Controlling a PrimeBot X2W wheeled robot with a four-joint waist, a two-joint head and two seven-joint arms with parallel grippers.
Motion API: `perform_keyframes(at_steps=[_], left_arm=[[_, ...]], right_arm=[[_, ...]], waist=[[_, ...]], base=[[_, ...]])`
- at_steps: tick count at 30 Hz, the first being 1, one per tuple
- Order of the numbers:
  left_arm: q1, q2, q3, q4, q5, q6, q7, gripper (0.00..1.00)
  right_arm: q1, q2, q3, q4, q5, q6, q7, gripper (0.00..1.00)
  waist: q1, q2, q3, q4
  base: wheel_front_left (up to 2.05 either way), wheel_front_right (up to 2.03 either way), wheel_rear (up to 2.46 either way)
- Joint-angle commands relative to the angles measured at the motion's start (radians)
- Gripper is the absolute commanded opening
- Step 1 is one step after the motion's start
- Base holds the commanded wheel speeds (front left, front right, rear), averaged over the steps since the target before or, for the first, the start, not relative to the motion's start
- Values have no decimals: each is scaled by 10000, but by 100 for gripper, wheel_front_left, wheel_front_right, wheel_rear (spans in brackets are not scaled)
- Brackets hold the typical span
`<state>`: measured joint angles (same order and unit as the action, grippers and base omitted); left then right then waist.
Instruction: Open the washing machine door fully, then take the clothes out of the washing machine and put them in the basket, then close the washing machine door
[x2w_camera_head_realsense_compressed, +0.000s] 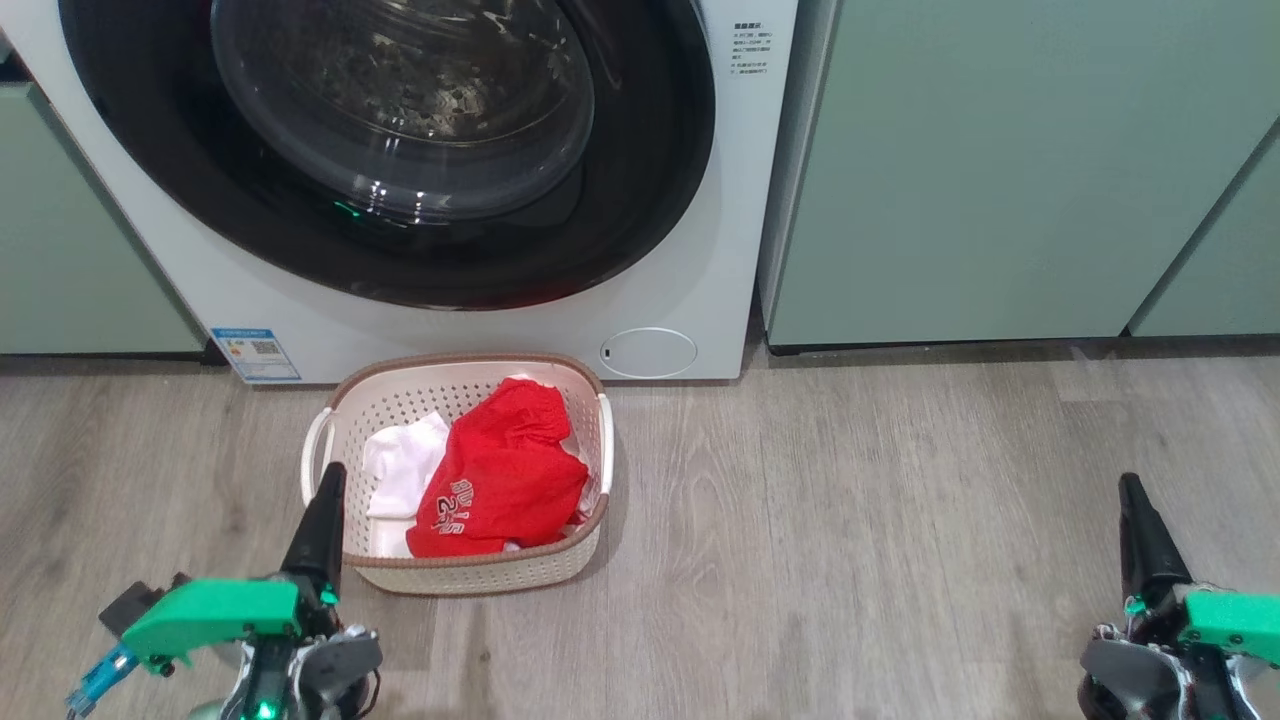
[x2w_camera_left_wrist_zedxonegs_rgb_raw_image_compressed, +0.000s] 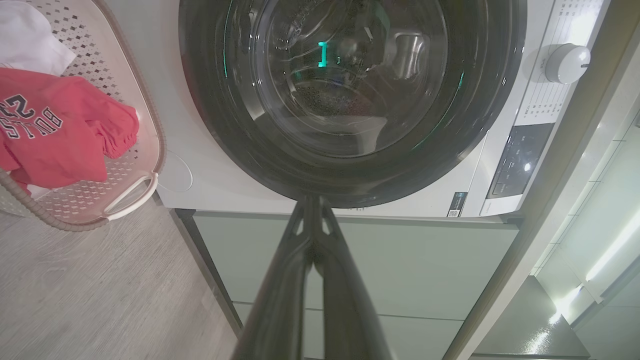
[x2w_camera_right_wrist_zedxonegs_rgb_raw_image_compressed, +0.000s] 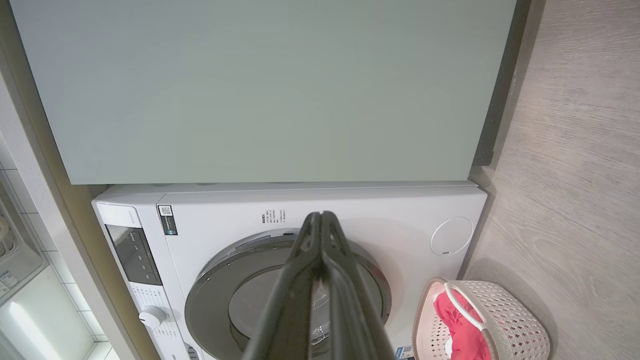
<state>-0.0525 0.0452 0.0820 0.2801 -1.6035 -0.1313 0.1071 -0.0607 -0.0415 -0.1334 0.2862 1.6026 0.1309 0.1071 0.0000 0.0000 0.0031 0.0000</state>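
Bright, even light. The washing machine door (x2w_camera_head_realsense_compressed: 400, 120) shows white glare and green reflections; the basket (x2w_camera_head_realsense_compressed: 470, 575) throws a soft shadow. Wrist views curve at the edges.

The floor (x2w_camera_head_realsense_compressed: 850, 520) is pale grey wood-grain plank and fills the lower half of the head view. The basket (x2w_camera_head_realsense_compressed: 470, 578) stands on it left of centre, just in front of the washing machine (x2w_camera_head_realsense_compressed: 720, 250). The machine's white base meets the boards across the middle of the frame. The pale green cabinets (x2w_camera_head_realsense_compressed: 1000, 170) stand on the floor either side of the machine, and a dark shadowed strip runs under the right-hand one.
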Motion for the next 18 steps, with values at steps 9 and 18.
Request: perform_keyframes(at_steps=[9,18], left_arm=[[-555,51,318,-351,-51,6,61,0],[-555,51,318,-351,-52,6,61,0]], right_arm=[[-472,-87,197,-414,62,-2,60,0],[-472,-87,197,-414,62,-2,60,0]], waist=[[0,0,0,0],[0,0,0,0]], base=[[0,0,0],[0,0,0]])
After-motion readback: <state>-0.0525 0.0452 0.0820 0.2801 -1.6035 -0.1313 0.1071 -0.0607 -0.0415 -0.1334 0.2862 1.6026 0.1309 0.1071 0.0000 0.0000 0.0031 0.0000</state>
